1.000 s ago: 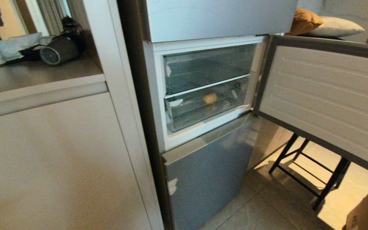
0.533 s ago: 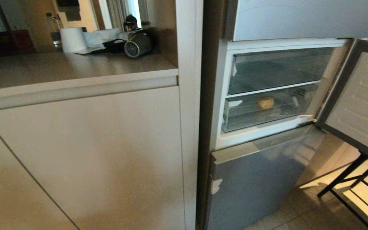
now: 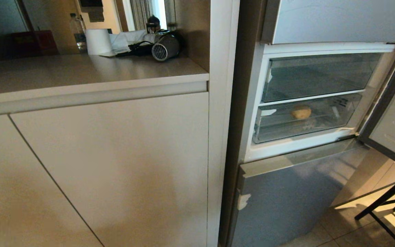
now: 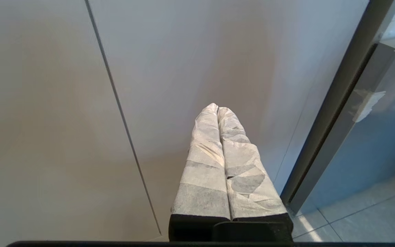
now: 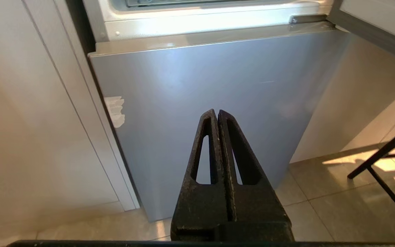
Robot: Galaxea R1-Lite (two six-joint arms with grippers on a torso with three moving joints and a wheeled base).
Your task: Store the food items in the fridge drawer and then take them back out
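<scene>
I'm seeing the potato (image 3: 300,112) sitting in the closed fridge drawer (image 3: 303,120) — door hanging open. Left gripper (image 4: 217,109) and right gripper (image 5: 217,112) are both pinching together, empty.

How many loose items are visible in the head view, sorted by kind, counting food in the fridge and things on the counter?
Food, the potato in the lower fridge drawer: 1
Bottles, a clear water bottle: 1
Paper rolls, a white roll: 1
Appliances, a hair dryer: 1
Boxes, a dark red box: 1
Total: 5
</scene>
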